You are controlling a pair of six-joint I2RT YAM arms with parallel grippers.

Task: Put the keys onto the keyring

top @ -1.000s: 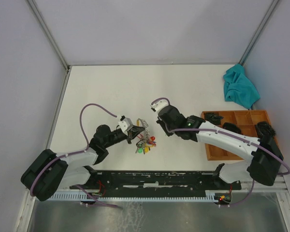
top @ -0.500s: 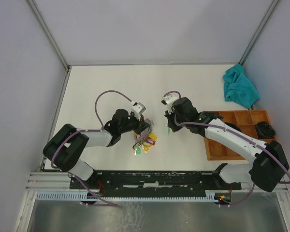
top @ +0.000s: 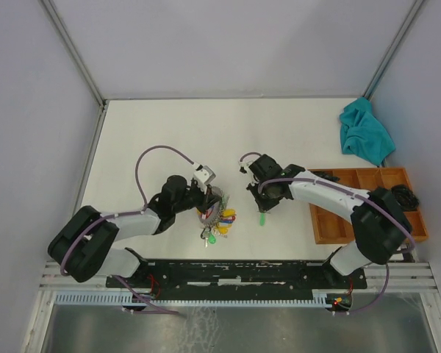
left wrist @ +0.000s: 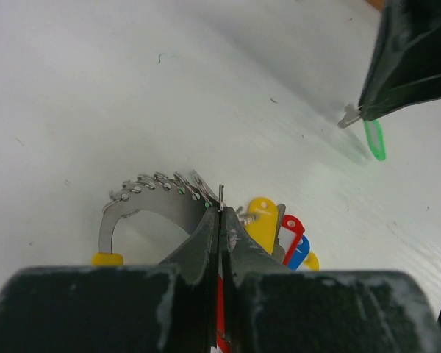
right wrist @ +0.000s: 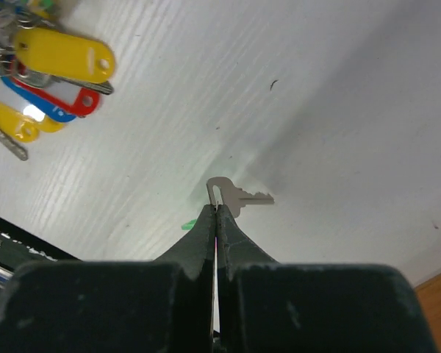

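Roughly midway: left gripper pinched tight on the keyring, near the middle of the table's near edge. Right gripper clamps the green-tagged key just beside it, apart. Key not yet threaded.

The keyring was thin, bright metal, smooth and shiny. The tags on it were glossy plastic in yellow, red and blue. The key at frame centre was duller silvery metal, with a glossy green plastic head. The left gripper and right gripper looked like black, matt, slightly grainy plastic. The table was white, matt and finely lined. At the right, the cloth was soft teal fabric and the tray was brown wood.
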